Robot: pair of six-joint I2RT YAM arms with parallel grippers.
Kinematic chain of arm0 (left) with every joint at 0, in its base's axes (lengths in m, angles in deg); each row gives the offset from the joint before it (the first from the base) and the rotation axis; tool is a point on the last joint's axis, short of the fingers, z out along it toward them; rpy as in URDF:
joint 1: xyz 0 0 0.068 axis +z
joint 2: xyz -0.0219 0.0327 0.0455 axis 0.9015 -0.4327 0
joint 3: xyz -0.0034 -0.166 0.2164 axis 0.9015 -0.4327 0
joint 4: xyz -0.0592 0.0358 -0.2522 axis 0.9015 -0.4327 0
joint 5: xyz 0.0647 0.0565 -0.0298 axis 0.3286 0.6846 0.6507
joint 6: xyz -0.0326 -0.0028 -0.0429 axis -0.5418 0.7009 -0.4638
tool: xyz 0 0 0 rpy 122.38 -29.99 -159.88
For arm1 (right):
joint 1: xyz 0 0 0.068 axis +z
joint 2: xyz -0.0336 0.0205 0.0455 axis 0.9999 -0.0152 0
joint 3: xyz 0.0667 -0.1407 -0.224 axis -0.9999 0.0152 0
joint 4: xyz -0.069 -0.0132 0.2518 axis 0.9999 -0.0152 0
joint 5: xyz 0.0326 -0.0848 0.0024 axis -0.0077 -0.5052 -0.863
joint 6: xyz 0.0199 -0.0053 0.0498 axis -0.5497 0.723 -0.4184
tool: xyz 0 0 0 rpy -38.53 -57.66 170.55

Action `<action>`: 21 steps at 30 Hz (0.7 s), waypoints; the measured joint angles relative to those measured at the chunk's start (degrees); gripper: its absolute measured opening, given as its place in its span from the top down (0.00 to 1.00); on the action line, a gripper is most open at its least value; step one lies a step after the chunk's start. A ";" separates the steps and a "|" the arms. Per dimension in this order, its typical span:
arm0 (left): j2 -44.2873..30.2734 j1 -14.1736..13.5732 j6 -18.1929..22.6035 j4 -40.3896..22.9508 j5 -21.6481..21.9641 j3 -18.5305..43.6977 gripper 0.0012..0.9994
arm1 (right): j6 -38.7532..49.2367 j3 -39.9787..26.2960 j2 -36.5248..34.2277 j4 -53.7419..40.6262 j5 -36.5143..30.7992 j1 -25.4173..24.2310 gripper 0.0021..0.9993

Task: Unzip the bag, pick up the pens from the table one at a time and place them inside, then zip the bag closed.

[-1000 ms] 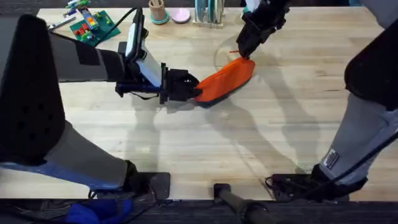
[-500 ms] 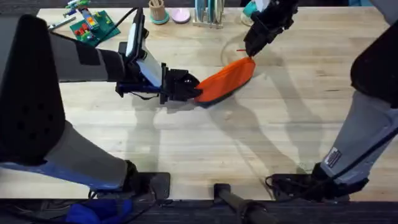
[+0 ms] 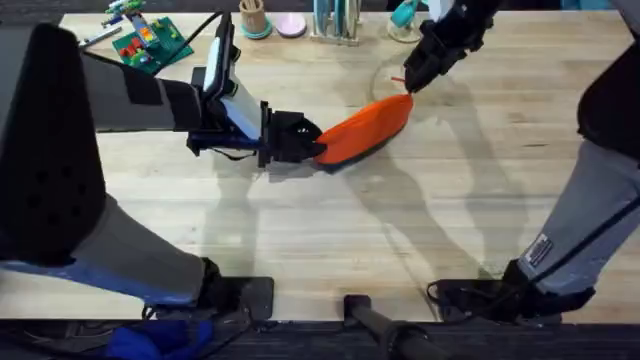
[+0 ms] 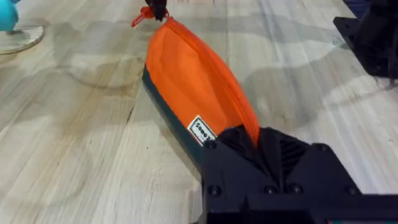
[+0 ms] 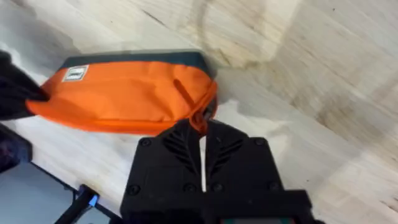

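Note:
The orange bag [image 3: 365,128] with its dark grey base lies slanted on the table [image 3: 450,200] near the middle. My left gripper [image 3: 305,142] is shut on the bag's near-left end; the left wrist view shows that end [image 4: 193,81] pinched between my fingers [image 4: 239,140]. At the far-right end, my right gripper [image 3: 410,82] is shut on the orange zipper pull [image 5: 200,118], which also shows from the left wrist [image 4: 142,17]. The bag [image 5: 124,90] looks closed along its top. The pens are out of view.
Along the table's back edge stand a green board with coloured pieces [image 3: 150,40], a wooden cup [image 3: 252,18], a pink disc [image 3: 291,24], a clear holder [image 3: 335,20] and a teal object [image 3: 405,12]. Bare wood stretches in front of the bag.
My right gripper has moved right with the zipper pull. The bag's far end has followed slightly. The left gripper has held still.

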 joint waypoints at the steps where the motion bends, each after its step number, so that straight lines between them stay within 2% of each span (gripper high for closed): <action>1: -0.01 -0.02 0.00 0.00 0.00 0.00 0.96 | 0.02 0.63 0.00 0.52 0.19 -0.34 0.96; 13: -0.01 -0.12 0.00 -0.07 0.02 0.00 0.96 | 0.30 9.32 1.79 7.59 0.97 -2.45 0.96; 21: -0.01 -0.20 0.00 0.00 0.02 0.00 0.96 | 0.35 10.77 1.79 8.22 4.29 -4.99 0.96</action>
